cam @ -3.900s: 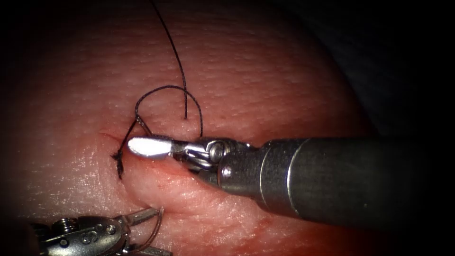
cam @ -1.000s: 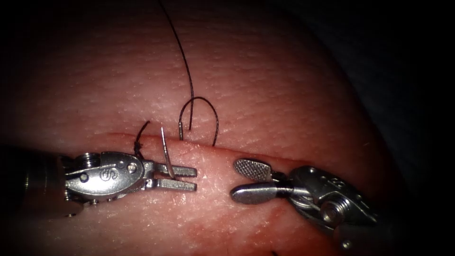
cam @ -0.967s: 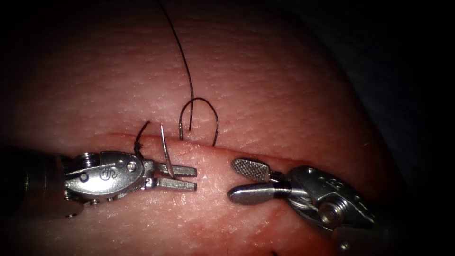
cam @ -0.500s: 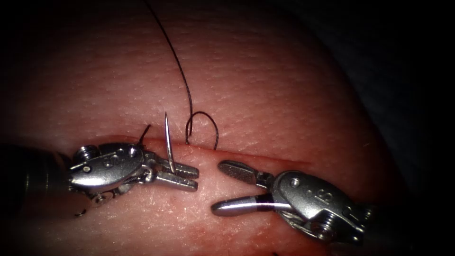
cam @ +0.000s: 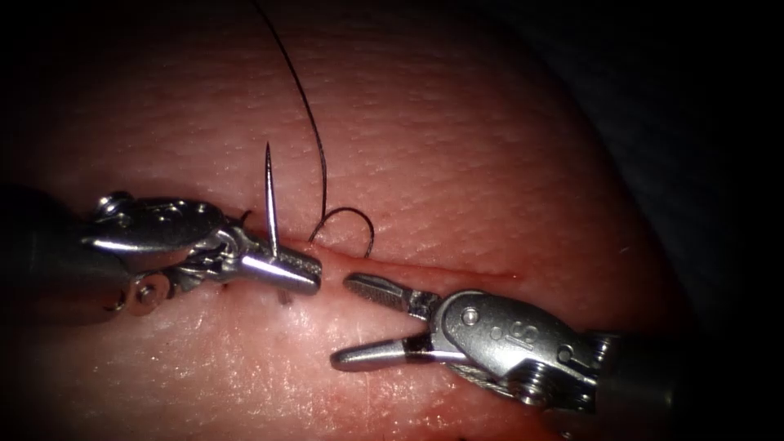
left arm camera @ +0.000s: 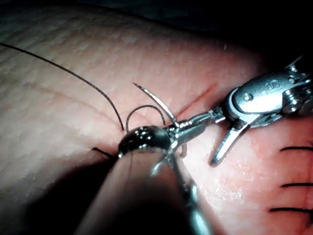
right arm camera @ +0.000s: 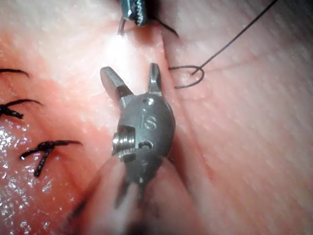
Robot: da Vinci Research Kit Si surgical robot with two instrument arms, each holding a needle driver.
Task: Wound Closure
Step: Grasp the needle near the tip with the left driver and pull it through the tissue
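My left tool (cam: 309, 273) comes in from the left with its jaws shut on the curved needle (cam: 269, 196), gripping it low on its curve. The needle is out of the tissue (cam: 457, 163), and its tip points straight up near the left end of the cut (cam: 457, 269). Dark thread (cam: 306, 106) runs down from above, makes a small loop (cam: 347, 216) and enters the tissue at the cut's edge. My right tool (cam: 341, 320) lies just right of the left jaws, open and holding nothing. The left wrist view shows the needle (left arm camera: 156, 100) and the right tool (left arm camera: 264, 98). The right wrist view shows my open right tool (right arm camera: 129, 71).
Finished dark stitches (right arm camera: 46, 147) cross the closed part of the wound beside the right tool, also seen as stitches (left arm camera: 293, 185) in the left wrist view. Red fluid (cam: 392, 400) wets the tissue below the cut. The tissue falls away into darkness on the right.
The left tool has lifted and turned, bringing the needle higher. The right tool has moved left towards it with its jaws open. The thread loop has shrunk.
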